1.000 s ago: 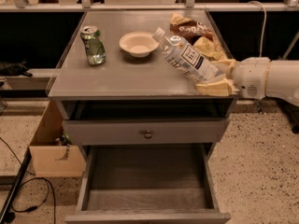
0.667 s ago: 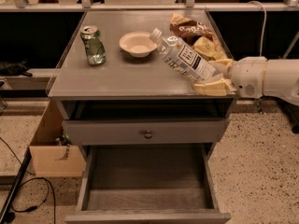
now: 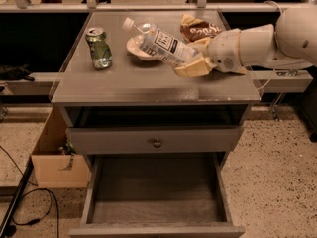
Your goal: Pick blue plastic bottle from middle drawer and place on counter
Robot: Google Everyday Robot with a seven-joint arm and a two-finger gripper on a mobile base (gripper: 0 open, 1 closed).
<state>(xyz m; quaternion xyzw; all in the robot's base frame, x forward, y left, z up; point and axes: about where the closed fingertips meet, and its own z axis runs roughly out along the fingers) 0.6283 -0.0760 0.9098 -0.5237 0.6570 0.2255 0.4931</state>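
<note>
Above the counter [image 3: 148,86], my gripper [image 3: 195,58] clamps the blue plastic bottle [image 3: 161,42] by its base, cap tilted upward. Below the counter, the middle drawer [image 3: 153,200] stands open.

Dented green can [image 3: 99,48] at ten o'clock, pale bowl [image 3: 132,47] at twelve, brown snack bag [image 3: 200,29] at two, just behind the gripper [image 3: 190,64]; cardboard box [image 3: 54,160] on the floor at eight.

arm [image 3: 277,38]: extended from right | tool [image 3: 194,58]: upper centre-right, clamped on blue plastic bottle [image 3: 162,43]
</note>
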